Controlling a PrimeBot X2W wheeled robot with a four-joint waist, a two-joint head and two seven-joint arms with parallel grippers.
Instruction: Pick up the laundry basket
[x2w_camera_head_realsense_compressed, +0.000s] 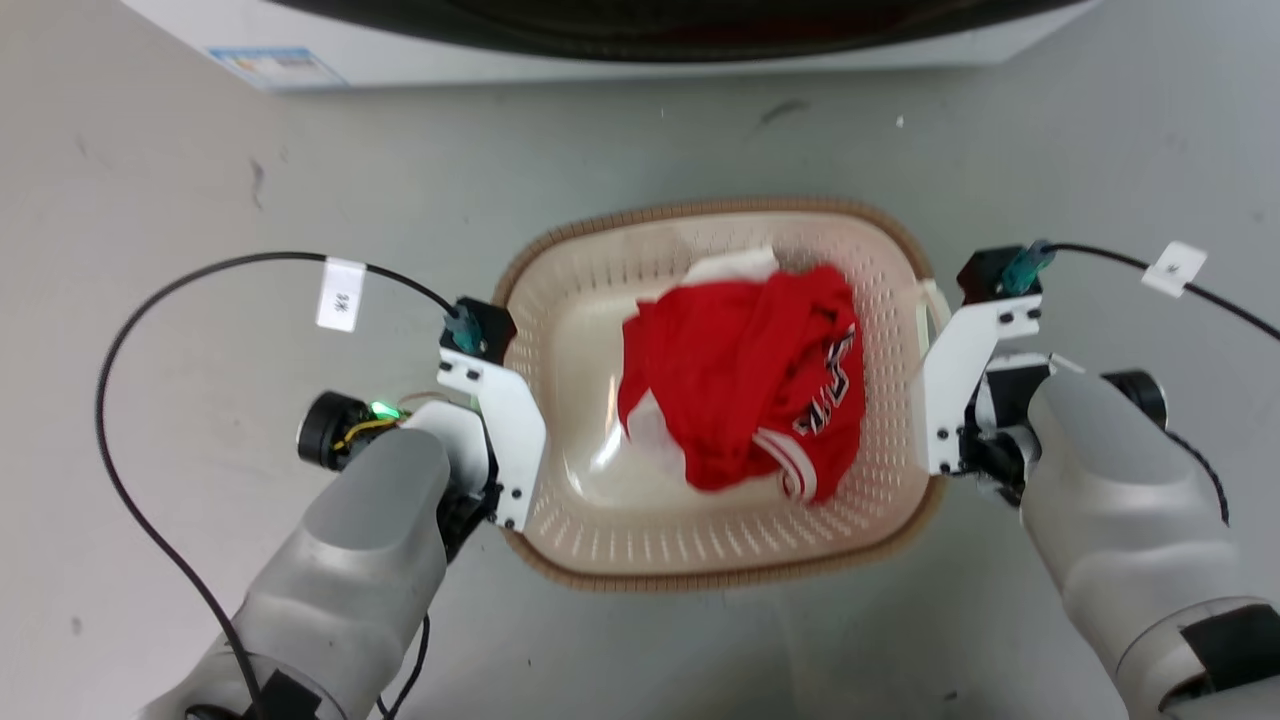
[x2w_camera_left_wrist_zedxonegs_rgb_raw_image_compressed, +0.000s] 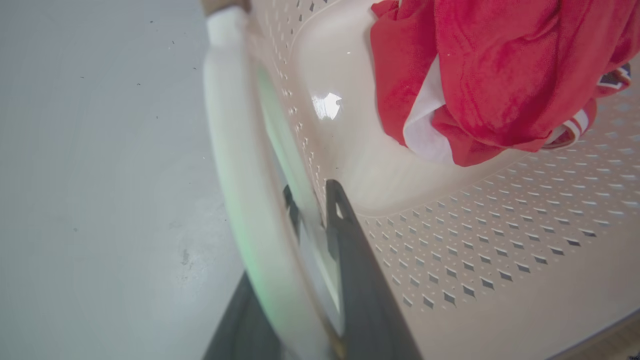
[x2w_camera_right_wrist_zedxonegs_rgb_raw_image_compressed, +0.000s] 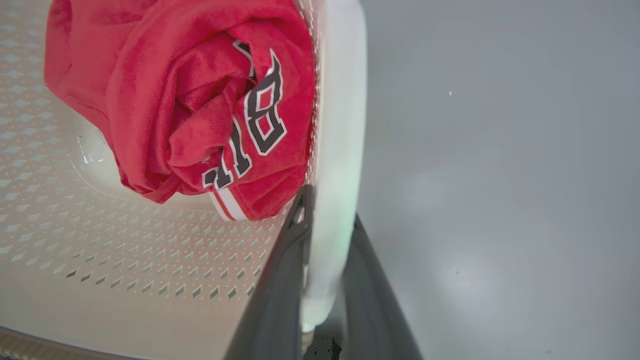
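The laundry basket (x2w_camera_head_realsense_compressed: 700, 212), cream with perforated walls and a brown woven rim, sits at the centre of the head view with a red jersey (x2w_camera_head_realsense_compressed: 740, 370) bundled inside. My left gripper (x2w_camera_head_realsense_compressed: 510, 440) is at its left side and my right gripper (x2w_camera_head_realsense_compressed: 945, 400) at its right side. In the left wrist view my left gripper (x2w_camera_left_wrist_zedxonegs_rgb_raw_image_compressed: 312, 195) straddles the white handle (x2w_camera_left_wrist_zedxonegs_rgb_raw_image_compressed: 225, 125), one dark finger inside the basket wall (x2w_camera_left_wrist_zedxonegs_rgb_raw_image_compressed: 500, 240) and one outside. In the right wrist view my right gripper (x2w_camera_right_wrist_zedxonegs_rgb_raw_image_compressed: 327, 210) pinches the other white handle (x2w_camera_right_wrist_zedxonegs_rgb_raw_image_compressed: 340, 100). Whether the basket is off the floor I cannot tell.
A white washing machine (x2w_camera_head_realsense_compressed: 640, 45) with a dark door opening stands just beyond the basket at the top edge. Black cables (x2w_camera_head_realsense_compressed: 130, 330) with white tags loop out from both wrists over the grey floor (x2w_camera_head_realsense_compressed: 150, 150).
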